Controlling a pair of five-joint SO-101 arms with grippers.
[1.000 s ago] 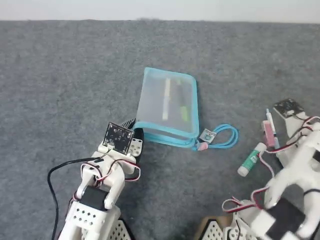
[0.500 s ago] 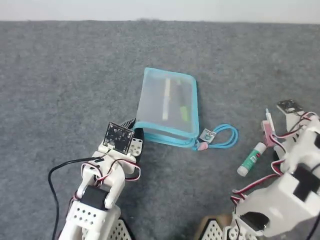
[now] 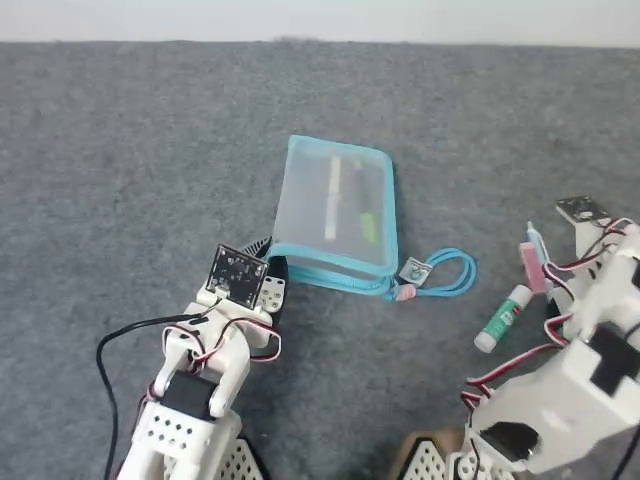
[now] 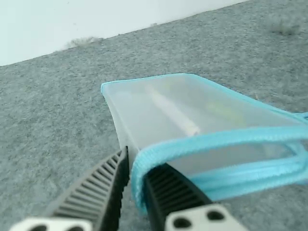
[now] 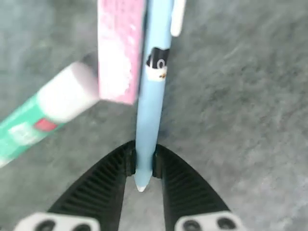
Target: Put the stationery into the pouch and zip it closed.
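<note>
**Status.** The left gripper [image 4: 139, 163] is clamped on the blue zip rim of the pouch [image 3: 335, 215] at its open corner. The pouch lies mid-table on the grey mat [image 3: 130, 140]. Two items show through its translucent wall, one white and one green. Arm and pouch sit exactly as they did a second ago, so treat the mouth as held and ready.

**Change.** Over the last second the right arm has changed posture: its elbow has risen toward the high camera and the wrist has shifted slightly at the table's right side. The right gripper [image 5: 143, 149] is now pinched on the end of the pen [image 5: 153, 86], with a finger pressed to each side of the barrel. The eraser [image 5: 120, 48] has been nudged a little and lies touching the pen's side. The glue stick [image 5: 48, 115] rests just beside them, its cap against the eraser, and has barely moved.

**Meaning for the task.**
1. The pen grasp appears made. The next step is probably to lift it and carry it to the pouch mouth.
2. The grip is at the barrel's very end, so expect the pen to swing or slip in transit.
3. Watch that the eraser is not dragged along.
4. The eraser and glue stick remain outside and the zip is open, so roughly half the work is left.
</note>
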